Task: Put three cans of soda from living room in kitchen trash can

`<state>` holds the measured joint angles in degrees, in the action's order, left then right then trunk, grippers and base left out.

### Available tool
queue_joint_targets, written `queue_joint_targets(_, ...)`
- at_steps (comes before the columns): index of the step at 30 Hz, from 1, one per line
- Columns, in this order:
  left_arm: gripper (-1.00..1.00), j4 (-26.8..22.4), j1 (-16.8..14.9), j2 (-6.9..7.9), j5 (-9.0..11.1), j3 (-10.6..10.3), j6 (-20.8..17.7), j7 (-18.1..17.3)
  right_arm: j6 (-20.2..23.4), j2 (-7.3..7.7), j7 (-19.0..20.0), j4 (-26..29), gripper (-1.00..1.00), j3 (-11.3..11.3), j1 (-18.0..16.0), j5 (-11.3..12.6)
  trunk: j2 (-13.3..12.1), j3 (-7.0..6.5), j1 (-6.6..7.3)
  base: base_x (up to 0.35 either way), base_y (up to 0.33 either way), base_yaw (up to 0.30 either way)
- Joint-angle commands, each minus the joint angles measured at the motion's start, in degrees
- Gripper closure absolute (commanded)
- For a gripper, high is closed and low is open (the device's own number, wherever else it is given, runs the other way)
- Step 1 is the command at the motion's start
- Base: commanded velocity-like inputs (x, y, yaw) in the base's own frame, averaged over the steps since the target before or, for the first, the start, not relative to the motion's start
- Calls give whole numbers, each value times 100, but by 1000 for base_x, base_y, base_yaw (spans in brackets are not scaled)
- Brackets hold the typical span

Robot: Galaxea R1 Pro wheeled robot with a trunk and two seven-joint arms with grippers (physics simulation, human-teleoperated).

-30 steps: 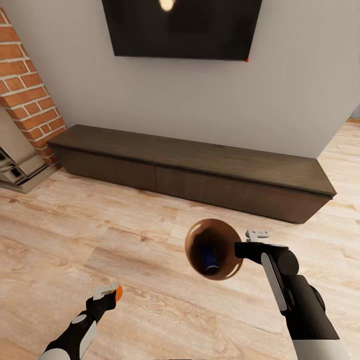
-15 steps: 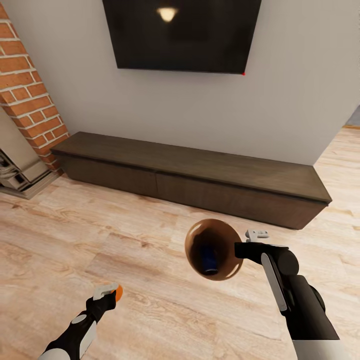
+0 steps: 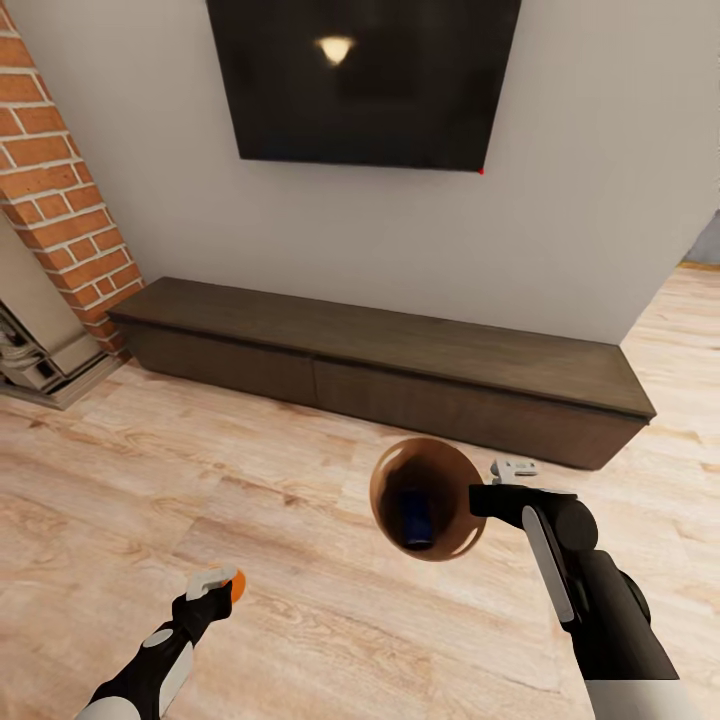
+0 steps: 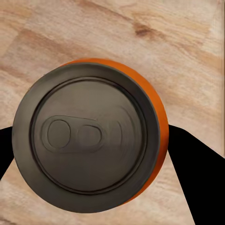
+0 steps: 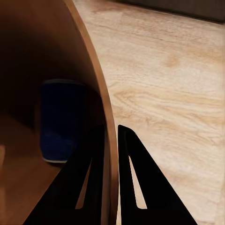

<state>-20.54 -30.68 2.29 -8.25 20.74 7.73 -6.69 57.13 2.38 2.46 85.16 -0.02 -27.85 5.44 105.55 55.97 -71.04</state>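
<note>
Inside the tash can (image 3: 385, 490), a dark blue can of soda (image 3: 416, 515) is seen lying against the brown wall. The bin's rim is pinched between the right gripper (image 5: 110, 140) fingers, shown close in the right wrist view. An orange can of soda (image 4: 93, 140) is clenched by the left gripper (image 3: 222, 584), its lid visible from the left wrist. Open wood floor (image 3: 150, 480) lies all around, bounded ahead by a low dark cabinet (image 3: 400, 370) beneath a wall TV (image 3: 365, 80).

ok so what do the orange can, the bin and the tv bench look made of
Orange soda can: looks like metal, a dull grey pull-tab lid over glossy orange paint. Trash can: smooth copper-brown rim and inside, metal or plastic, hard to say. TV bench: dark matte wood, faint grain.
</note>
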Motion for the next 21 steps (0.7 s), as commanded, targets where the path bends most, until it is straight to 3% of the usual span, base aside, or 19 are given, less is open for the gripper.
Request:
queue_joint_targets(1,100,1,0,0,-1,0,0,1,0,-1,35,1,100,0,-1,115,-42,-29,23,0,0,0)
queue_joint_targets(21,100,-1,0,0,-1,0,0,1,0,-1,35,1,100,2,8,115,-844,-578,462,0,0,0)
